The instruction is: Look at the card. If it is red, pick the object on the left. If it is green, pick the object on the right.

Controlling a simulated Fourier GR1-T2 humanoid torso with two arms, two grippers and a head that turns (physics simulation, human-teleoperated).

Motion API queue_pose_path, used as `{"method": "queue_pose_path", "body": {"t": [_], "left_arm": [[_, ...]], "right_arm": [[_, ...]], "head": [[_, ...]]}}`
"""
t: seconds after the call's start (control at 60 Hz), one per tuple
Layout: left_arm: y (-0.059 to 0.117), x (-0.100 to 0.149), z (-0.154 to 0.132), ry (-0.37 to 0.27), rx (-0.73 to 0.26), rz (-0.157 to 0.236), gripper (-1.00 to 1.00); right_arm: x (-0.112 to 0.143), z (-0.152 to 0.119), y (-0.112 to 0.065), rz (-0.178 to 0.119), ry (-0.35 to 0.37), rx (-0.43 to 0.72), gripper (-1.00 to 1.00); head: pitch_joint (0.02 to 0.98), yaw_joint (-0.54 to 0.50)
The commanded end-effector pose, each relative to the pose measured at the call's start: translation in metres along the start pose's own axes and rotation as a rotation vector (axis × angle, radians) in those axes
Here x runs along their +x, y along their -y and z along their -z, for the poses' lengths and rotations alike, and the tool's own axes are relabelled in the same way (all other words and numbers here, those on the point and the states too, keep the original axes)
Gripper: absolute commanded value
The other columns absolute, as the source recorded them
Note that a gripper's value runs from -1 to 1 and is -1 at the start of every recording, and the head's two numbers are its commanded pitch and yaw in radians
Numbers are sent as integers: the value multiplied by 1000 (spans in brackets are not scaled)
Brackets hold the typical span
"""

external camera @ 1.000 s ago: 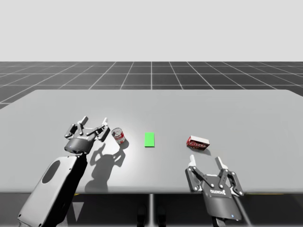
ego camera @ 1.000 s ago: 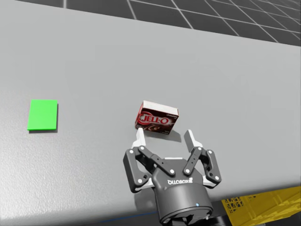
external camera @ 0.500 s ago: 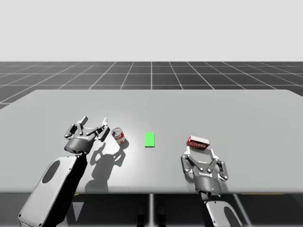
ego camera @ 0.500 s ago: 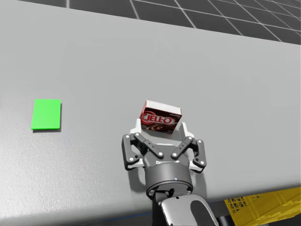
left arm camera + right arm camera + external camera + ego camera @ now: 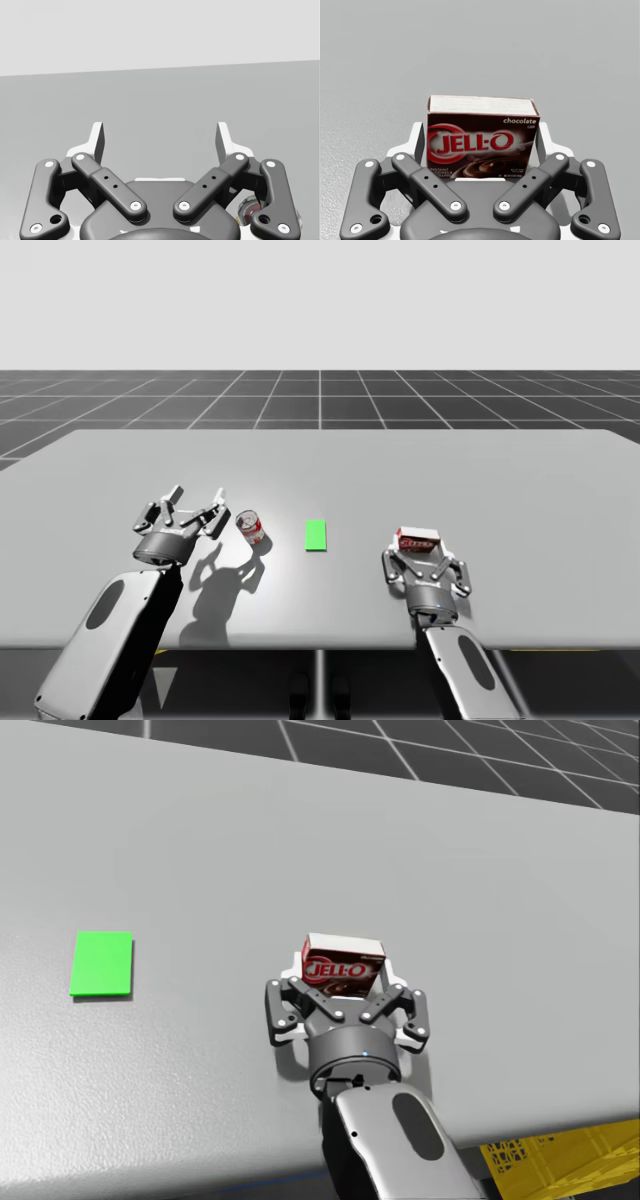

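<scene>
A green card (image 5: 316,535) (image 5: 101,963) lies flat mid-table. Right of it lies a dark red box (image 5: 417,538) (image 5: 343,963) (image 5: 482,140), squarely between the fingers of my right gripper (image 5: 420,553) (image 5: 345,982) (image 5: 481,136). That gripper is open, its white fingers flanking the box's short sides. Left of the card a small red and white can (image 5: 250,528) (image 5: 248,212) stands tilted. Beside the can, my left gripper (image 5: 198,500) (image 5: 161,132) hangs open over the table with nothing between its fingers.
The grey table (image 5: 500,480) stretches wide and bare beyond the objects. A yellow crate (image 5: 560,1160) sits below the table's near edge at the right, beside my right arm.
My right gripper has moved forward along the table until the red box stands between its open fingers; the box has turned square to it. My left arm has not moved.
</scene>
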Motion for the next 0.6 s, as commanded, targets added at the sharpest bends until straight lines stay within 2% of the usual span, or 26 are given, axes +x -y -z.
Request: {"method": "queue_pose_path", "body": {"t": [0.017, 0.333, 0.433, 0.45, 0.483, 0.5, 0.517, 0.55, 0.6], "left_arm": [[-1, 0, 0, 0, 0, 0, -1000], [0, 0, 1, -1, -4, 1, -1000], [0, 0, 1, -1, -3, 1, -1000], [0, 0, 1, -1, -3, 1, -1000], [0, 0, 1, -1, -3, 1, -1000], [0, 0, 1, -1, -3, 1, -1000], [0, 0, 1, -1, -3, 2, -1000], [0, 0, 1, -1, -3, 1, -1000], [-1, 0, 1, -1, -3, 1, -1000]], "right_arm": [[-2, 9, -5, -3, -18, 11, -1000], [-9, 25, -3, -7, -48, 8, -1000], [-11, 26, -2, -23, -34, 18, -1000], [-11, 26, -1, -24, -30, 17, -787], [-12, 25, -2, -31, -14, -2, -522], [-12, 26, -2, -28, -11, -6, -174], [-12, 25, -1, -24, -14, -6, 908], [-12, 25, -1, -24, -13, -5, 1000], [-12, 25, -1, -23, -13, -6, 1000]], "head": [[835, -351], [828, -354], [827, -352], [826, -352], [826, -352], [826, -352], [826, -351], [825, -351], [822, -352]]}}
